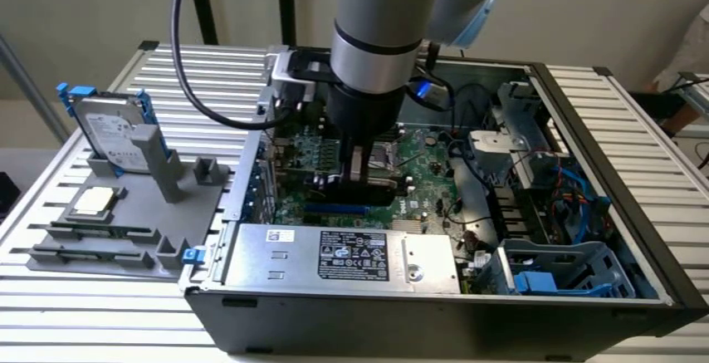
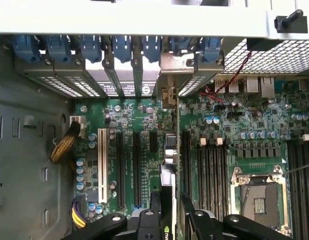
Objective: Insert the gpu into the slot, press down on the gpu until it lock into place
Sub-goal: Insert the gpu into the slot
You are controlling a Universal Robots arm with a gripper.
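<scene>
Black two-finger gripper [image 2: 170,209] is clamped on the thin black rectangular gpu card [image 2: 168,185]. The card stands on edge directly above the long bright-blue plastic slot [image 1: 332,210]. Can't tell if it's touching the slot.

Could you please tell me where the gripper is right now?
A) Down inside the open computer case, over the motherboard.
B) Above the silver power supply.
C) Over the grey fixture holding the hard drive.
A: the gripper reaches down inside the computer case, over the green motherboard.
</scene>
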